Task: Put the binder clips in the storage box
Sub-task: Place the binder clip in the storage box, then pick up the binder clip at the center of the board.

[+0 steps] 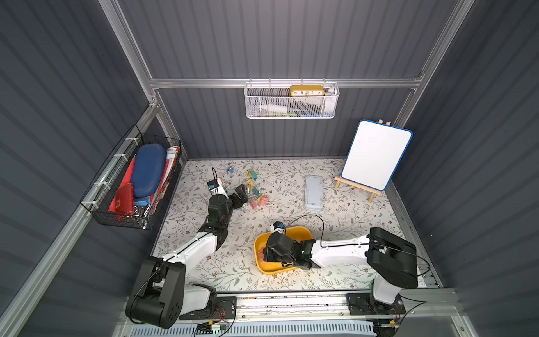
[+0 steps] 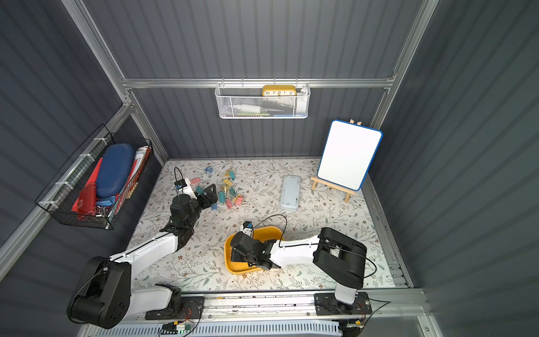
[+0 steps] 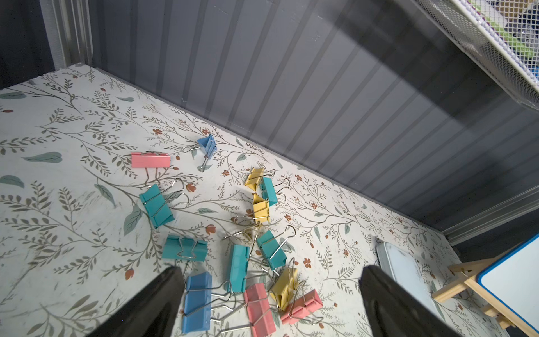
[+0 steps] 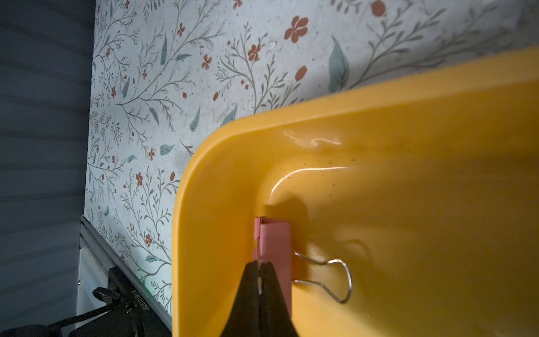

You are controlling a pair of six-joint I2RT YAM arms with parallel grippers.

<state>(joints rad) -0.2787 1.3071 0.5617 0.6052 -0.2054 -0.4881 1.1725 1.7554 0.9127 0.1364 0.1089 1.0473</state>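
Judging from how things lie, the task is taken to be barely begun. The tabletop (image 1: 350,227) is a flat sheet printed with leafy sprigs and small red flowers. The storage box (image 1: 269,270) is set on it beneath the right arm's wrist. The box is a shallow tray of glossy yellow plastic with rounded corners and a raised rim, and fine dark specks are shown on its floor in the right wrist view. Only one clip can be made out inside it, as much of the interior is hidden by the arm in both top views.

Well beyond the box and to its left, the binder clips (image 1: 253,189) are scattered in a loose cluster. Over a dozen are counted in the left wrist view. They are folded wedges, seemingly of painted metal, in pink, teal, blue and yellow, each with thin bright wire handles, and several overlap. All of these are left to be moved.

The left gripper (image 3: 271,272) is held over that cluster, with its black fingers spread wide and nothing between them. The right gripper (image 4: 259,267) is placed inside a corner of the box. Its fingers are pressed together on the thin edge of a pink clip (image 4: 275,242), which stands against the box wall with one wire loop out over the floor. Release is judged to be the step in hand.
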